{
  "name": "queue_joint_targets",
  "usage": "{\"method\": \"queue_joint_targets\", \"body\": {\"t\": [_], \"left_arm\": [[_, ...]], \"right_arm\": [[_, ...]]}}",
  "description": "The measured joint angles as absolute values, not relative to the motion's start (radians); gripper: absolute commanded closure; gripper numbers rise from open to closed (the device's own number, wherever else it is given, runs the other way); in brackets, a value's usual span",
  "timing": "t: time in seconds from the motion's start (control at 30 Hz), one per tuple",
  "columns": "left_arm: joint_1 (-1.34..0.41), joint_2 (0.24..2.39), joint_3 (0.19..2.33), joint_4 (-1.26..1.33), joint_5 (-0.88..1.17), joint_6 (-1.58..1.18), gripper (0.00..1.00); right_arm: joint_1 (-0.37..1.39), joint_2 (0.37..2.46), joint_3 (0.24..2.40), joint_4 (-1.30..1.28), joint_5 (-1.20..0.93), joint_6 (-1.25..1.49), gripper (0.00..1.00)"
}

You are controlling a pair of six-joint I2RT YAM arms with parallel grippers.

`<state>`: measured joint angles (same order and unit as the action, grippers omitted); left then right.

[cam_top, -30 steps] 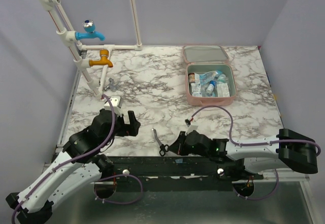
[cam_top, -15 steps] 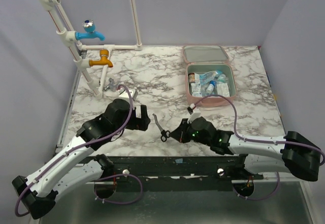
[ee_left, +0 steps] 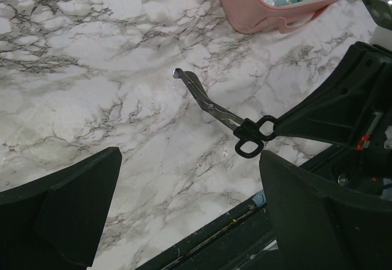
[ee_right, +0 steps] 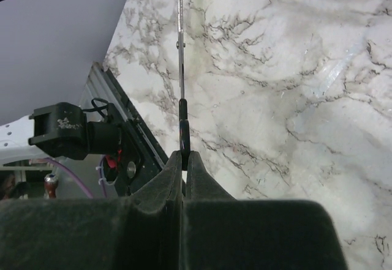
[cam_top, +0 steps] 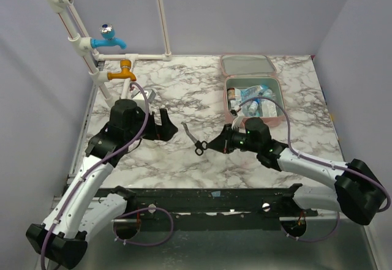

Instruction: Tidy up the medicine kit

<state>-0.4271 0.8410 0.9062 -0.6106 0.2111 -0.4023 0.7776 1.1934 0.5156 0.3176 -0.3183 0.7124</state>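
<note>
Both arms have reached out from the near edge of the white, grey-veined marble-patterned desk [cam_top: 184,92] toward its middle since a second ago, and the scissors have travelled with the right one. The right gripper [cam_top: 211,146] is clamped shut on one black handle loop of the slim grey metal scissors with angled blades [cam_top: 191,138], holding them well above the desk with the blade tip pointing toward the far left. The left gripper [cam_top: 165,125] hovers just to the left of the blades with its jaws spread wide and nothing between them; its wrist camera looks down at the scissors. The medicine kit, a pale pink soft zip case with rounded corners [cam_top: 247,65], lies open at the far right corner of the desk, its grey-lined lid folded back toward the far edge and its tray already holding small clear bottles and packets [cam_top: 252,100]. The step looks like a handover or regrip of the scissors before they go into the case. To do it well, the left jaws should probably close across the flat of the blades near the pivot, well apart from the right fingertips, and take a firm hold before the right gripper lets go. A thin handle pinched at one point can swing, so slow moves seem wise.
</note>
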Motion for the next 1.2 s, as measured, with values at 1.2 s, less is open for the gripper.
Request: {"method": "queue_joint_targets", "body": {"t": [1.2], "left_arm": [[-0.202,0.769,0.748,-0.418,0.928,-0.482,0.15]], "right_arm": [[0.626,1.384,0.603,0.754,-1.116,0.904,0.99]]}}
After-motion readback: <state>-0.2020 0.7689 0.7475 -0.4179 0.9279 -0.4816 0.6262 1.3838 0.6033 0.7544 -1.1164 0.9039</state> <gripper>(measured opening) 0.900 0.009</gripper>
